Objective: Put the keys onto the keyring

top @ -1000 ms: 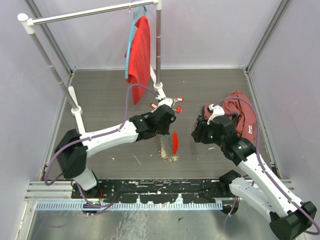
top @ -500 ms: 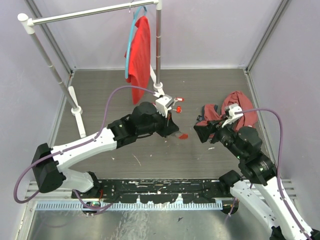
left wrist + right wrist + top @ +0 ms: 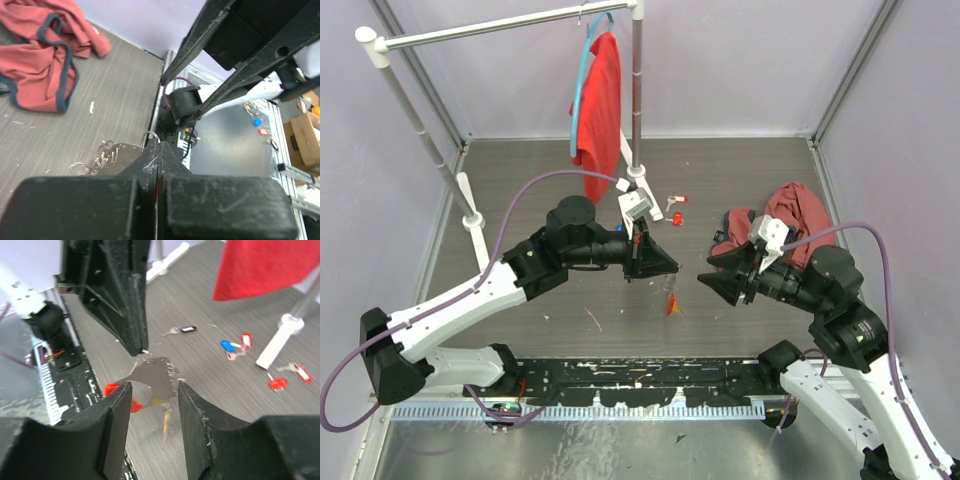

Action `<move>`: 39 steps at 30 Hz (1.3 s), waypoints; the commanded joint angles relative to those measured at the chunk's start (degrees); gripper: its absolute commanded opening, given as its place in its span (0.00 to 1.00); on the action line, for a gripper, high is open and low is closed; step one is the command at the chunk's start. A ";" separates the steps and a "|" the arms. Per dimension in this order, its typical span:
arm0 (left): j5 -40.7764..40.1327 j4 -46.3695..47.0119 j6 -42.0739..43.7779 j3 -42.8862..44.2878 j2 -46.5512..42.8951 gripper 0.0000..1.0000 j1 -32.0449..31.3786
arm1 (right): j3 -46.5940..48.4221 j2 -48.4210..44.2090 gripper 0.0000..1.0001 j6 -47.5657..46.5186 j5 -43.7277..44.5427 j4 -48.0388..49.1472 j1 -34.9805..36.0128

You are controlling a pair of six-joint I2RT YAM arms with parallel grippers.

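My left gripper (image 3: 670, 270) (image 3: 158, 144) is shut on the keyring and holds it up above the floor. Seen from the right wrist, a small ring (image 3: 146, 354) sits at the left fingertips (image 3: 134, 337). A silvery plate with chain (image 3: 156, 378), a red plastic piece (image 3: 119, 394) and a yellow tag (image 3: 166, 420) hang below it. My right gripper (image 3: 154, 386) (image 3: 708, 283) is open, its fingers still short of the hanging plate. Loose keys lie on the floor: one with a black tag (image 3: 185, 329), one blue (image 3: 227, 345), red ones (image 3: 276, 383) (image 3: 676, 216).
A clothes rack stands at the back with a red shirt (image 3: 600, 105) on a blue hanger; its pole foot (image 3: 287, 325) is near the loose keys. A crumpled red garment (image 3: 795, 228) (image 3: 42, 55) lies on the right. A black rail (image 3: 650, 385) runs along the near edge.
The left gripper has lifted the keyring off the floor and turned to point right. The right gripper has swung in to face it, and its jaws have narrowed a little, still short of the hanging plate.
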 commanded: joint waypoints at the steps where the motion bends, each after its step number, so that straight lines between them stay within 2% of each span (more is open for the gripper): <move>1: 10.15 1.75 2.21 1.79 -2.27 0.00 0.48 | 4.78 1.16 0.47 -4.61 -13.88 1.37 -0.17; 10: 17.24 0.18 3.03 4.25 -2.67 0.00 0.48 | 8.50 5.90 0.50 -7.43 -23.55 0.34 -0.20; 23: 20.75 -2.14 2.64 7.07 -0.83 0.00 0.54 | 13.97 14.82 0.45 -17.47 -28.76 -10.90 -0.21; 39: 21.47 -2.42 2.11 7.96 1.00 0.00 0.54 | 13.67 16.87 0.37 -15.87 -33.13 -7.67 -0.21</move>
